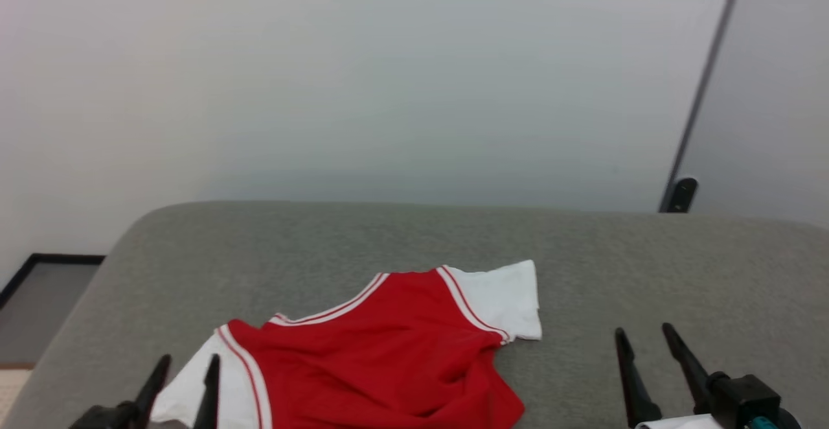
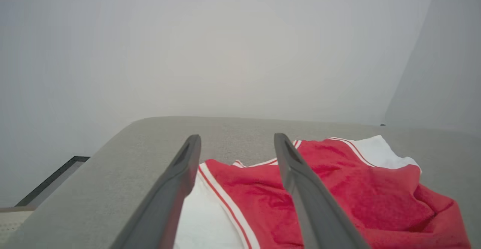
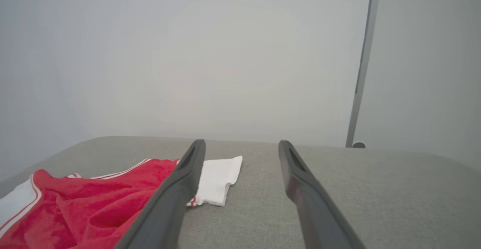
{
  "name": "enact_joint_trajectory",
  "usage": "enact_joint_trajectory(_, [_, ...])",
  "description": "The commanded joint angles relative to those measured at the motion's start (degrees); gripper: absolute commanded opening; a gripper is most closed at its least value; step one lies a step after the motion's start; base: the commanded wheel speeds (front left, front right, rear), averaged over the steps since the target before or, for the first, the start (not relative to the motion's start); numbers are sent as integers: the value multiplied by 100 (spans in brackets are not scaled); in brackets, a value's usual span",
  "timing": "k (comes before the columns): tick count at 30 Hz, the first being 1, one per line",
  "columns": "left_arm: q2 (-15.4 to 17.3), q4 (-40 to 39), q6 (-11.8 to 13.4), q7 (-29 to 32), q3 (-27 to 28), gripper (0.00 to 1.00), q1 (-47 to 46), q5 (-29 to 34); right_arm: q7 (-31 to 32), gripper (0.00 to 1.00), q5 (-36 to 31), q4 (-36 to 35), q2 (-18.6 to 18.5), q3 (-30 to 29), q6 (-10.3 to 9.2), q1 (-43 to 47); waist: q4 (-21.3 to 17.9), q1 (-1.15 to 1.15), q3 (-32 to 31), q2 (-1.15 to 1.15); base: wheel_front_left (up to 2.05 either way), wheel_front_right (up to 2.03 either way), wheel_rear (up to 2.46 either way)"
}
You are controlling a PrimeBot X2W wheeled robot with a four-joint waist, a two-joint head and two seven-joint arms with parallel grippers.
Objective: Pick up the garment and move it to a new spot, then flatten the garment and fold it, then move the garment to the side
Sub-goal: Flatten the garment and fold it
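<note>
Evidently the pick-up step was pending: the red T-shirt (image 1: 388, 351) lay rumpled on the grey padded worktop (image 1: 647, 260), lower centre of frame. Left tool (image 1: 189, 359) and right tool (image 1: 644, 330) stood open and empty. Next, they probably needed to pinch its edges.

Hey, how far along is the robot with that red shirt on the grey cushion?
Done: nothing that shows. The garment lies rumpled and unfolded on the grey cushion. In hand: nothing. The left end effector is open by the white sleeve, and the right end effector is open over bare cushion; neither is gripping. Left: pick it up and move it, flatten, fold, set aside.
</note>
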Motion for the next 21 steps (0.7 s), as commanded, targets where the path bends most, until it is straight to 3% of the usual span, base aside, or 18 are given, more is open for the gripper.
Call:
enact_joint_trajectory(1, [-10, 4, -1, 2, 42, 100, -9, -11, -2, 100, -16, 9, 12, 29, -9, 55, 194, 0, -61, 0, 0, 0, 0])
enact_joint_trajectory(6, [-92, 174, 37, 75, 240, 100, 90, -271, -3, 100, 37, 61, 33, 157, -9, 17, 386, 0, -74, 0, 0, 0, 0])
enact_joint_trajectory(10, [-9, 241, -97, 650, 345, 100, -124, -738, -3, 100, 49, 149, 31, 281, -9, -69, 396, 0, -12, 0, 0, 0, 0])
enact_joint_trajectory(14, [219, 335, -176, 1660, 510, 100, -501, -1371, -3, 100, 36, 229, -46, 449, -9, -200, 298, 0, 144, 0, 0, 0, 0])
enact_joint_trajectory(16, [497, 361, -206, 2236, 502, 100, -766, -1527, -3, 100, 35, 247, -105, 542, -9, -278, 219, 0, 251, 0, 0, 0, 0])
enact_joint_trajectory(21, [796, 589, -84, 3813, 599, 100, -1430, -2323, -3, 100, 105, 194, -257, 671, -9, -469, 33, 0, 595, 0, 0, 0, 0])
